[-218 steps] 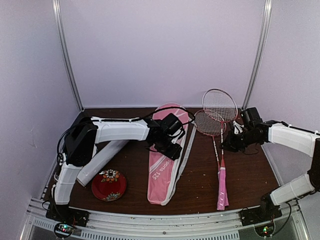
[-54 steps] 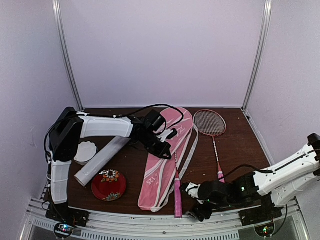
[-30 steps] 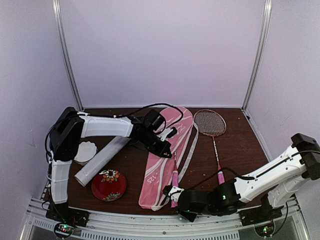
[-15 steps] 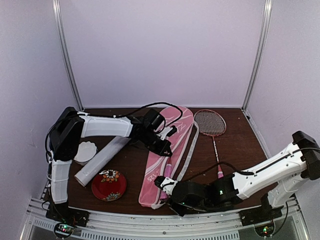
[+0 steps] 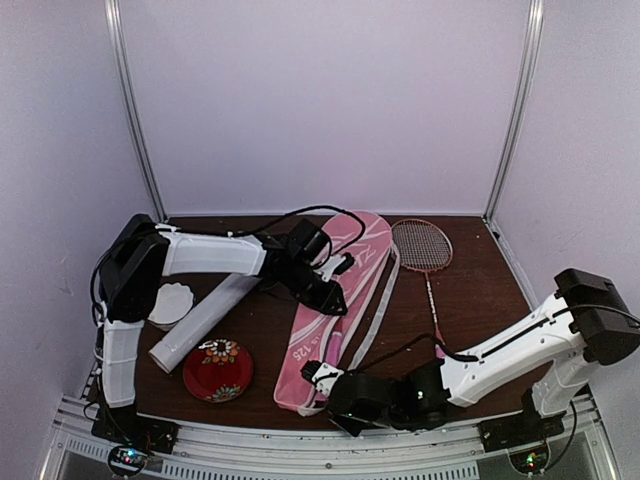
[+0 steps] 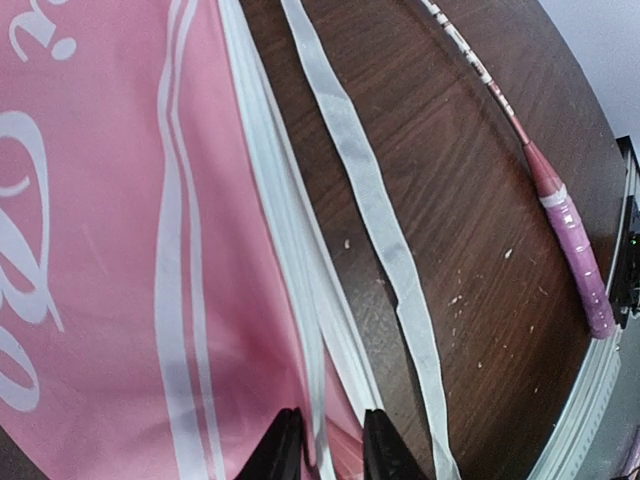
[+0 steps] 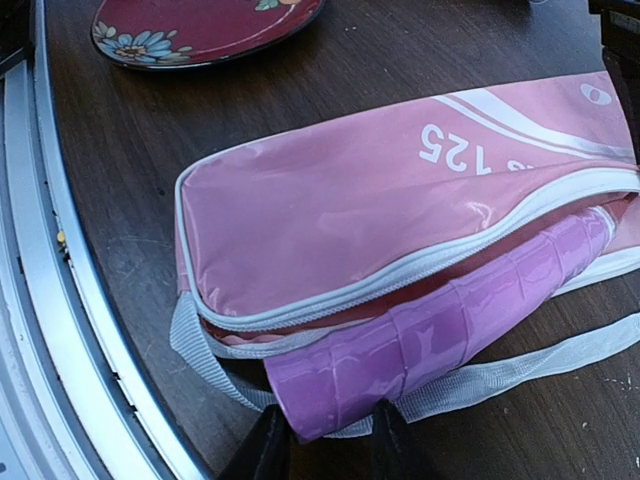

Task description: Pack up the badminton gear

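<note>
Racquet handle (image 7: 440,320) juts from bag (image 7: 330,210), right end effector (image 7: 325,445) part open at it.

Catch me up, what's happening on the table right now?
The right hand is at the near, open end of the pink bag, with the butt of a racquet's pink handle between its fingers. The rest of that racquet is hidden inside the bag. The left hand sits at the bag's white zip edge, farther up. The second racquet lies on the table beside the bag, and the white tube lies to the left, not yet packed.
</note>
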